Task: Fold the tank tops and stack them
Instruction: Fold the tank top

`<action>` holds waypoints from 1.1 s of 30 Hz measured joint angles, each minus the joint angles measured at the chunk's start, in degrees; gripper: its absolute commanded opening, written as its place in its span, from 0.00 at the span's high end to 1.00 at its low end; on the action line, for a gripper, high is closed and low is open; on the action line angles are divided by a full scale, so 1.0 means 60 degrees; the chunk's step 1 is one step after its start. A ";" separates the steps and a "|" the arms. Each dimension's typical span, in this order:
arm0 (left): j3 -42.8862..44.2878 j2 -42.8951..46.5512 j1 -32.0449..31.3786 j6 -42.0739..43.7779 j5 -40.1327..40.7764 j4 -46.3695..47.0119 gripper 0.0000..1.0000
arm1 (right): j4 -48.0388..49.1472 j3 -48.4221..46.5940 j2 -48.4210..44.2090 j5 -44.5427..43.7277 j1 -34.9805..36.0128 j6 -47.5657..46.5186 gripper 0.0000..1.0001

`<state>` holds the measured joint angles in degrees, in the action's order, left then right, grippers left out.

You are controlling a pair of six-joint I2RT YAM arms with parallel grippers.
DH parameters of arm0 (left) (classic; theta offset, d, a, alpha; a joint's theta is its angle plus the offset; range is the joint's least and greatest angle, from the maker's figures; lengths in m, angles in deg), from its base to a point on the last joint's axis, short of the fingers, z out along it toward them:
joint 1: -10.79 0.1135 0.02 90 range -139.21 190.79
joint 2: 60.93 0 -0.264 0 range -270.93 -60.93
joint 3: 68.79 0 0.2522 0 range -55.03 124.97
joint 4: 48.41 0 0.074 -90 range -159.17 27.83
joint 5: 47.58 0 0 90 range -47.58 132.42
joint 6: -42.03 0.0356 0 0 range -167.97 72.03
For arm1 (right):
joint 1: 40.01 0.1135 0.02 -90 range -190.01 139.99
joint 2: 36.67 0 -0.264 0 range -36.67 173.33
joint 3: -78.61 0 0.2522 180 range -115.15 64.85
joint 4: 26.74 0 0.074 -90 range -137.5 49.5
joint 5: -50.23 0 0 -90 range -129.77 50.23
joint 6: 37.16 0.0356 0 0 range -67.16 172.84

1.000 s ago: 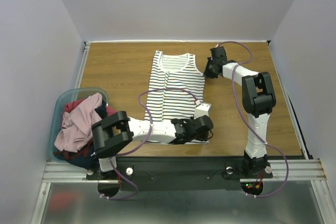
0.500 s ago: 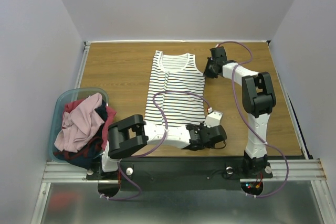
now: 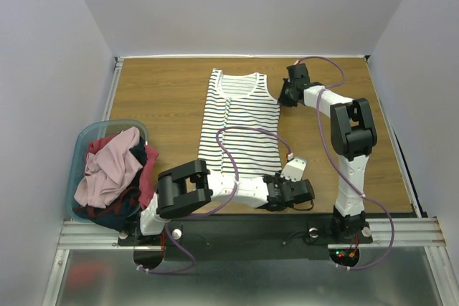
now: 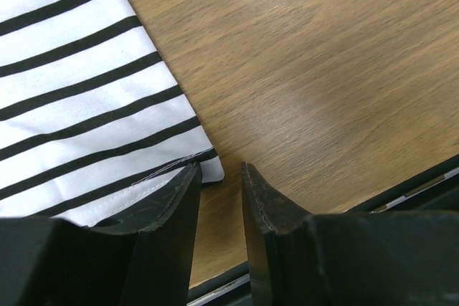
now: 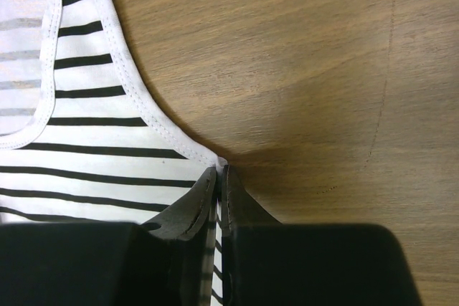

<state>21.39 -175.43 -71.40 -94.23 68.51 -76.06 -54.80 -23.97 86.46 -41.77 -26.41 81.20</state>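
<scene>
- The striped tank top (image 3: 240, 123) is laid flat on the wooden surface (image 3: 158, 98), with its neckline at the far end and its hem towards the arm bases;
- The right gripper (image 5: 217, 177) is clenched on the top's right edge at the foot of the armhole; a sliver of white cloth is seen pinched between its tips;
- The left gripper (image 4: 219, 177) is closing at the near right hem corner; its fingers are parted, the corner lies just at the gap, and nothing is grasped;
- A pink tank top (image 3: 104, 166) is heaped over a dark red tank top (image 3: 148, 177) and a navy tank top (image 3: 107, 211) in the light-blue tub (image 3: 107, 124) at the left edge of the surface, apart from the striped one.
</scene>
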 measured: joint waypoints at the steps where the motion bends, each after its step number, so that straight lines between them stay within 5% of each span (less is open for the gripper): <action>1: 0.0029 -0.0018 -0.0011 -0.0007 0.0018 -0.0025 0.63 | 0.0000 0.0000 0.0000 -0.0004 0.0000 0.0000 0.93; 9: 0.0182 -0.0131 -0.0047 -0.0055 0.0353 -0.0244 1.00 | 0.0000 0.0000 -0.0004 -0.0047 0.0000 -0.0004 1.00; 33: -0.2204 0.2368 -0.0597 0.0120 -0.0718 0.1956 1.00 | -0.0113 0.2277 -0.1792 -0.0739 -0.1239 0.0171 0.99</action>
<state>8.17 -161.23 -74.99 -93.51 64.20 -64.32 -55.48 -10.31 75.71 -46.21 -33.84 82.23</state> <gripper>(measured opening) 0.018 0.076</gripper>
